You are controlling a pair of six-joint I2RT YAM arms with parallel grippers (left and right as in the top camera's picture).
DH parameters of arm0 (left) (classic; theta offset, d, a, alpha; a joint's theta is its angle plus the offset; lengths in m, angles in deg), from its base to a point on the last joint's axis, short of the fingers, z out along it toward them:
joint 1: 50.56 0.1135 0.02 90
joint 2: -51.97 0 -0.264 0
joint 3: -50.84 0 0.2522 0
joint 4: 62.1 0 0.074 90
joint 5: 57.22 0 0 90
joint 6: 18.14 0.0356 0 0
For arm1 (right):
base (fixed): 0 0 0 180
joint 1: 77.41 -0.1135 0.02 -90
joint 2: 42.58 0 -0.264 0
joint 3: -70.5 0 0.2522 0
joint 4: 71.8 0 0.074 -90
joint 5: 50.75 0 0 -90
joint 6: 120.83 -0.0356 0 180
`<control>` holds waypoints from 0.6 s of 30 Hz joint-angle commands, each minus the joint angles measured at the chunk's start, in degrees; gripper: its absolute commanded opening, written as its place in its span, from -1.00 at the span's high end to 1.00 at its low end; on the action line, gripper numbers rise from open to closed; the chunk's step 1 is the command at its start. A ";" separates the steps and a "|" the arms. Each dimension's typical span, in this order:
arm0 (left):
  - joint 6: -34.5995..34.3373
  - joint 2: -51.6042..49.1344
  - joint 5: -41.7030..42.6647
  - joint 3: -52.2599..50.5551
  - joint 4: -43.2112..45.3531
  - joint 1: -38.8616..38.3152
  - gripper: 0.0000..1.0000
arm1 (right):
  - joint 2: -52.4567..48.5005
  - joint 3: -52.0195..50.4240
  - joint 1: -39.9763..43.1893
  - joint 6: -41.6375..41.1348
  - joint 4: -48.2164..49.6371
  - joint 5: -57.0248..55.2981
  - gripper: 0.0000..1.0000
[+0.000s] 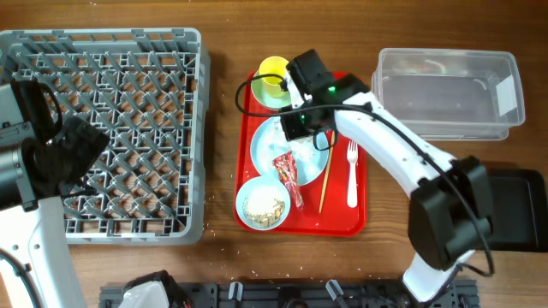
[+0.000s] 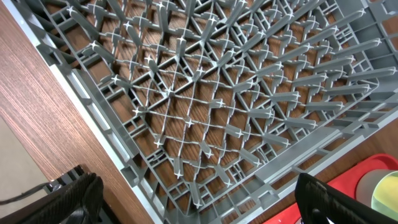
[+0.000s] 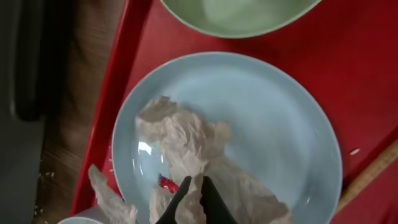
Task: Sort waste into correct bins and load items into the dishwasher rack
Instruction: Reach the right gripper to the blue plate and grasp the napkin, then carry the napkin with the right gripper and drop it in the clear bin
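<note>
The light blue plate point(image 1: 264, 145) lies on the red serving tray point(image 1: 342, 224) with crumpled white paper point(image 3: 180, 137) and a red printed wrapper point(image 1: 288, 174) on it. My right gripper point(image 3: 198, 186) is just above the plate point(image 3: 280, 124), shut on the paper; a bit of red wrapper point(image 3: 166, 182) shows beside its tips. The light blue bowl point(image 1: 264, 204) holds rice scraps. The yellow cup point(image 1: 274, 68) stands on the pale green saucer point(image 3: 236, 15). The fork point(image 1: 352, 175) and chopstick point(image 1: 325, 184) lie on the tray's right side. My left gripper point(image 2: 199, 202) is open above the grey rack point(image 2: 205, 93).
The rack point(image 1: 103, 36) fills the left of the table. The clear tub point(image 1: 449, 94) stands at the back right. The black tray point(image 1: 521, 210) lies at the right edge, partly under my right arm. Wood table shows between rack and red tray.
</note>
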 commanded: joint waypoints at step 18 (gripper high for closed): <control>-0.96 0.39 -0.92 0.70 0.13 0.26 -1.00 | 14.27 0.68 38.64 -8.26 2.89 -7.28 0.04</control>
